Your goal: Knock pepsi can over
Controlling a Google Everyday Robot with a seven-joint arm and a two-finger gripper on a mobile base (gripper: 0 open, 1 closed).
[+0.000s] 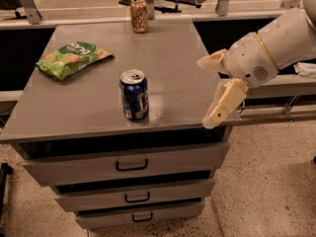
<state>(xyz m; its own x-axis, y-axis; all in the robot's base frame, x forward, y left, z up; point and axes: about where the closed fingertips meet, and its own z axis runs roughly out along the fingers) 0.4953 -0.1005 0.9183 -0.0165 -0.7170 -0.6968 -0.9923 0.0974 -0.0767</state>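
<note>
The pepsi can (134, 95), dark blue with a silver top, stands upright near the front middle of the grey cabinet top (177, 58). My gripper (204, 94) reaches in from the right on a white arm and hangs over the cabinet's right front corner. It is to the right of the can, well apart from it. Its two cream fingers (224, 102) are spread wide with nothing between them.
An orange-tan patterned can (139, 15) stands upright at the back edge of the top. A green snack bag (71, 58) lies at the left. Three drawers with dark handles (132, 165) are below the top. Speckled floor lies to the right.
</note>
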